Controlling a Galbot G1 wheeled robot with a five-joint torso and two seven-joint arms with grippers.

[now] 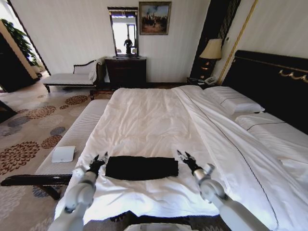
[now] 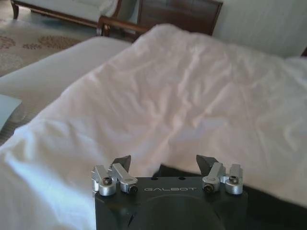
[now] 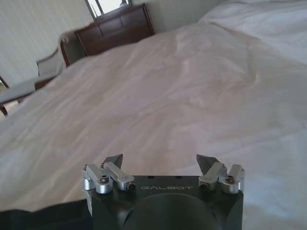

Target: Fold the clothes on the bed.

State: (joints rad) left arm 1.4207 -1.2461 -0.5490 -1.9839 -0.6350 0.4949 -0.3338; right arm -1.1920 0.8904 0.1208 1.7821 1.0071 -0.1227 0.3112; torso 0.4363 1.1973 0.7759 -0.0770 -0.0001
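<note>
Pretty classic hotel room: dark wood dresser [image 1: 126,71] against the pale far wall, mirror [image 1: 124,30] above it, framed painting [image 1: 154,18] just beside, floral carpet [image 1: 29,130] below.

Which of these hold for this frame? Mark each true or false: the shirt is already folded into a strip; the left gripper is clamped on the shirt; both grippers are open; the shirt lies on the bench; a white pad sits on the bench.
1. The shirt is folded into a flat strip. True.
2. The left gripper is clamped on the shirt. False: it is open, beside the shirt's end, holding nothing.
3. Both grippers are open. True; the right gripper is open too.
4. The shirt lies on the bench. False: it lies on the bed.
5. A white pad sits on the bench. True.
</note>
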